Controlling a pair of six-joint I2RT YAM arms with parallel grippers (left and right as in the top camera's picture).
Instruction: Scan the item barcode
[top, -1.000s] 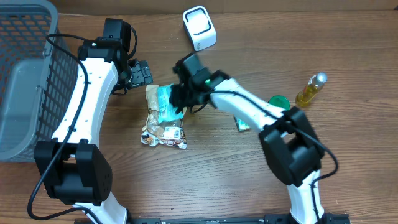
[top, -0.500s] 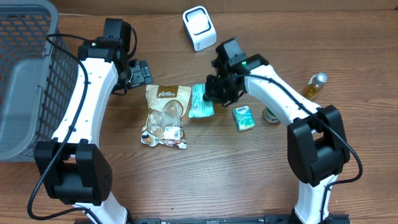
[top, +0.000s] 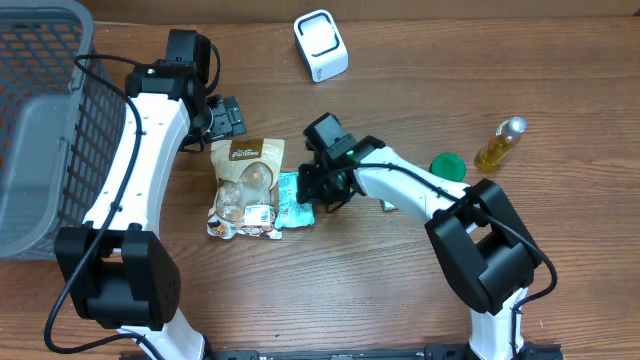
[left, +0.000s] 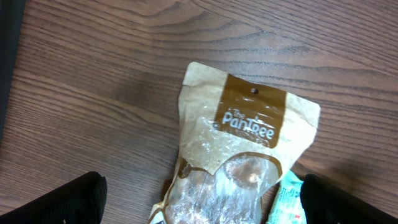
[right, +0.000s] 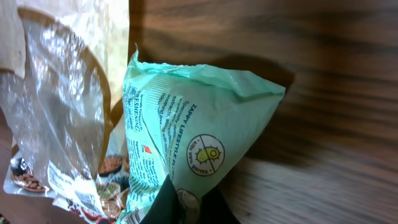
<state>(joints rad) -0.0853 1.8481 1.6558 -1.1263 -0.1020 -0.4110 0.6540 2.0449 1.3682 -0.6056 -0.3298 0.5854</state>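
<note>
Wooden tabletop (top: 560, 280) seen from above, with two robot arms working over it. Right gripper (top: 318, 188) is clenched on one edge of a mint-green packet (top: 292, 198), which sits near the middle, touching the right side of a brown snack pouch (top: 243, 180). The right wrist view shows black fingers (right: 163, 202) pinching the packet's lower seam. Left gripper (top: 226, 117) has its jaws spread wide and holds nothing, just beyond the pouch's top edge. White scanner (top: 320, 45) stands at the far edge, well apart from the packet, so the scan looks not yet done. The item is gripped, but it has yet to be carried over and its barcode turned to the scanner. Counted: two arms, one scanner, one grey basket (top: 40, 130) at the left, one brown pouch, one mint packet, one yellow bottle (top: 499, 146), one green lid (top: 447, 165). One small green box (top: 386, 205) may lie under the right arm, but it is mostly hidden.
</note>
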